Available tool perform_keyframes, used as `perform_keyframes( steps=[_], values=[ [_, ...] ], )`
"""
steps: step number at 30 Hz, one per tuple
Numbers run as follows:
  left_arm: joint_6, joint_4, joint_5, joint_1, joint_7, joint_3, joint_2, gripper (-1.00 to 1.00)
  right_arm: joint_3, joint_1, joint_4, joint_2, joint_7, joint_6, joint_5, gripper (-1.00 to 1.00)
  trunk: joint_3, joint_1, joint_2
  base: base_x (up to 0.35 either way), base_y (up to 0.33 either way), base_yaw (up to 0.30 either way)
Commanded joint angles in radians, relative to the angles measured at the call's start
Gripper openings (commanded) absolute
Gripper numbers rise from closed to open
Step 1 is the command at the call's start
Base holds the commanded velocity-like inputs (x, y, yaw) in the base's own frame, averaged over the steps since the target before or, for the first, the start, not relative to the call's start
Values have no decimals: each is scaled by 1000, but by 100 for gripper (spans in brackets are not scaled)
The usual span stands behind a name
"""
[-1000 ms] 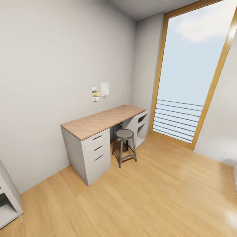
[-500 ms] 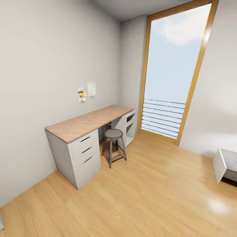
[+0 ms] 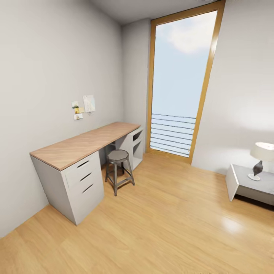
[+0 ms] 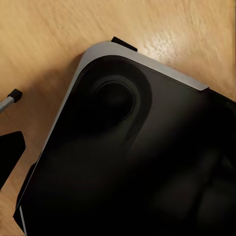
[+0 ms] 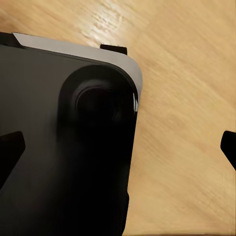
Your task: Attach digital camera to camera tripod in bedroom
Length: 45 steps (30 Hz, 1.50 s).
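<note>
Bright daylight via window (image 3: 179,80), floor glare

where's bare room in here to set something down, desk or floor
The long wooden desk top is bare from its drawer end to the window end. The light wood plank floor lies open between the round grey metal stool and the low grey side table. That table's left end is taken by a white-shaded lamp.

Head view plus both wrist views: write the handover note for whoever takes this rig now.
Right gripper: open, empty, over the wood floor.
Left gripper: one fingertip visible, state unclear.
Ahead: desk, stool, tall window, lamp on a low table at right.
Done: no attachment visible.
Left: locate the digital camera, pick up the camera, mount it.
</note>
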Motion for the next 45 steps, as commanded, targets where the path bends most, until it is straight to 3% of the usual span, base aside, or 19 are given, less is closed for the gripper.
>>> perform_keyframes(
  steps=[1, 45],
  values=[
    [-2, -2, 8, 1, 3, -9, 0, 100, -6, 0, 0, 0, -1, -2, 9, 100, -1, 0, 0, 0, 0, -251],
    [-2, -2, 8, 1, 0, -9, 2, 100, -8, 0, 0, -1, -1, -2, 8, 100, -1, 0, 0, 0, 0, -251]
  ],
)
